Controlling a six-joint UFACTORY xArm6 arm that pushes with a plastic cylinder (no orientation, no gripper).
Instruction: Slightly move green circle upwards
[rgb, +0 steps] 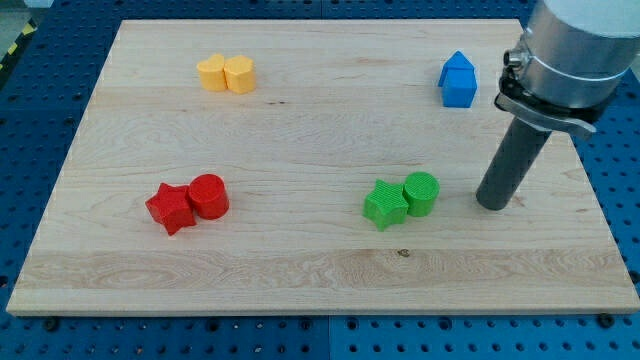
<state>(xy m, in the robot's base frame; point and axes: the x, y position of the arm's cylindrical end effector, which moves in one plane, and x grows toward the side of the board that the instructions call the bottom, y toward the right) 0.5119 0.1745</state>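
The green circle lies on the wooden board right of centre, touching the green star on its left. My tip rests on the board to the right of the green circle, apart from it by a short gap. The dark rod rises from the tip up to the grey arm at the view's top right.
A red star and red circle touch at the left. Two yellow blocks touch at the top left. A blue triangle and a blue cube touch at the top right, near the arm.
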